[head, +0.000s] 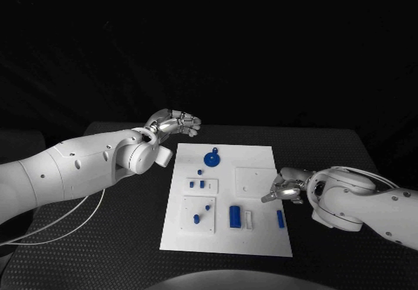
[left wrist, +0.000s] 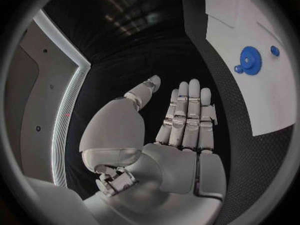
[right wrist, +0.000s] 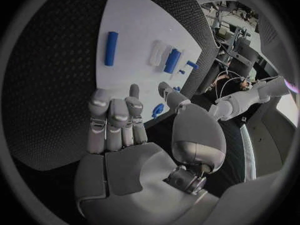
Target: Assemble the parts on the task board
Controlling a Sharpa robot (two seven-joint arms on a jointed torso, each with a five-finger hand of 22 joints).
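silver left hand (head: 174,125) hovers off the white board (head: 228,241) at ten o'clock, fingers partly curled, holding nothing. right hand (head: 286,186) at three o'clock, fingers loosely apart, empty.

A: Item, arms: the left arm (head: 74,169) and right arm (head: 374,205), smooth glossy white shells with rounded joint housings; small dark screw holes dot the left one.

B: Hands: the left hand (head: 173,125) and right hand (head: 287,186), silver metal segmented fingers, pale palm covers.

A: Cables: thin white cable (head: 61,226) loops beneath the left arm; another arcs over the right.
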